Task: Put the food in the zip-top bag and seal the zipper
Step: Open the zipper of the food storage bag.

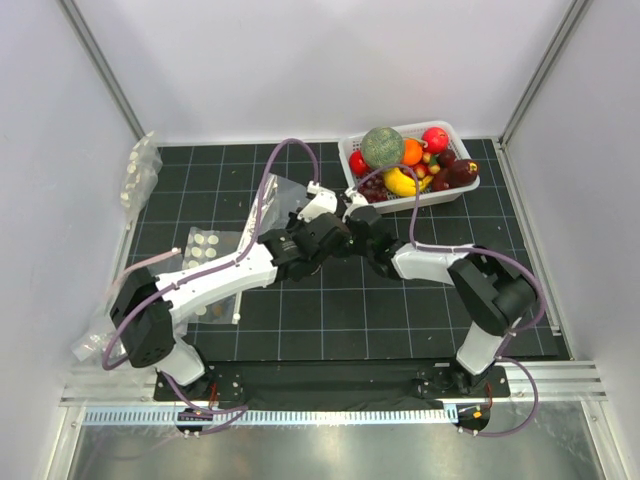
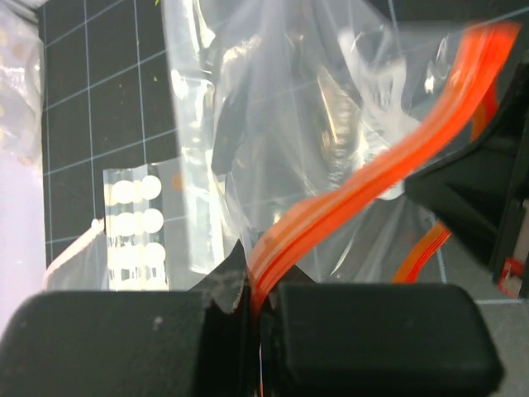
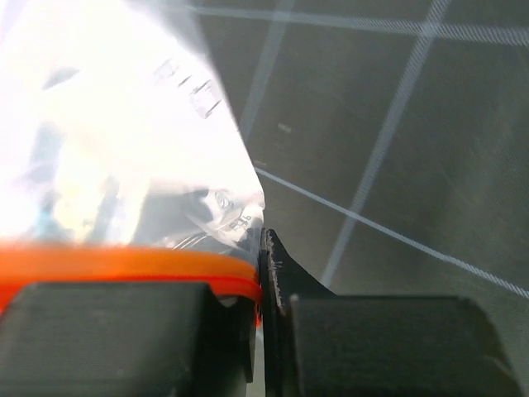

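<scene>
The clear zip-top bag (image 1: 281,196) hangs between both grippers above the mat's middle. In the left wrist view its orange zipper (image 2: 355,194) curves down into my left gripper (image 2: 256,291), which is shut on it. My right gripper (image 3: 261,285) is shut on the zipper (image 3: 124,265) at the bag's corner, with the bag (image 3: 107,141) spreading to its left. From above, the left gripper (image 1: 330,208) and right gripper (image 1: 356,214) almost meet. The food, red balls (image 1: 435,139) and an orange ball (image 1: 411,151), lies in the white basket (image 1: 455,130). No food shows inside the bag.
The basket at the back right also holds a green melon ball (image 1: 382,146), a banana (image 1: 399,183) and dark fruits. Clear bags of white discs (image 1: 211,248) lie on the left of the mat, with another (image 1: 140,170) against the left wall.
</scene>
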Robot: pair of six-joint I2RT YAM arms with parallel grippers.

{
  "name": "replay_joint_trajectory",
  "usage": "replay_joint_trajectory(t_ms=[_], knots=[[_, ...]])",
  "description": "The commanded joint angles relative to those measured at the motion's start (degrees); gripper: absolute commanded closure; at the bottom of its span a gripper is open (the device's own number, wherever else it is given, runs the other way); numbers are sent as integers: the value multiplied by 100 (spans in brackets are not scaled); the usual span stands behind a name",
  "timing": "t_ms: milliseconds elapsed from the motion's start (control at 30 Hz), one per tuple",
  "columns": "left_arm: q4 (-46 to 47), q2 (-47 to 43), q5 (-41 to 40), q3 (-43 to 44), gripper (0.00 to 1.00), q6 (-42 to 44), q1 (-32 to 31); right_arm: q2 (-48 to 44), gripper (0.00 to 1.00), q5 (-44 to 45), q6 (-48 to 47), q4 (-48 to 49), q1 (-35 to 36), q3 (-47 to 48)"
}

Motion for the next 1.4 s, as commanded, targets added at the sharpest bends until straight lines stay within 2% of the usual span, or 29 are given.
replay_joint_trajectory(t_ms=[0,67,200,267,300,367,400,433,600,667,767,833,867,933,1000,1133,1233,1300,1367], knots=[[344,-392,-280,-215,100,-233,22,318,92,169,321,-162,-99,179],[572,-621,-78,-407,98,-120,40,363,99,2,348,-38,-126,152],[679,-684,47,-505,84,21,101,153,99,-61,304,41,-135,39],[565,-535,-50,-453,80,39,110,-41,99,10,260,-2,-126,-49],[512,-473,-59,-348,70,31,110,-94,99,1,268,-20,-126,-58],[381,-315,-85,-251,62,13,110,-208,99,-121,242,-11,-126,-76],[363,-279,-103,-207,52,-13,119,-226,99,-148,216,-11,-91,-76],[345,-253,-112,-189,50,-14,119,-244,99,-157,181,-3,-65,-67],[195,-392,63,-128,48,-75,136,-130,99,-175,-21,-292,15,257],[405,-533,195,-276,48,4,136,-112,99,-149,-39,-301,41,310],[608,-683,363,-435,67,83,136,-112,99,-61,-153,-380,120,337],[617,-596,345,-374,63,127,136,-121,99,-8,-241,-398,181,363],[600,-534,328,-339,56,136,136,-129,99,18,-285,-433,216,381],[582,-350,345,-242,50,171,136,-129,99,106,-355,-468,252,390],[582,-244,371,-163,47,224,154,-112,99,106,-364,-468,287,407],[582,-77,915,-101,43,250,198,-147,99,141,-391,-460,322,390],[617,-129,1197,-154,36,259,198,-199,99,185,-408,-468,331,355],[696,-226,1259,-311,35,329,198,-217,99,194,-408,-468,331,355],[793,-217,1163,-356,42,373,207,-235,99,159,-400,-442,340,320]])
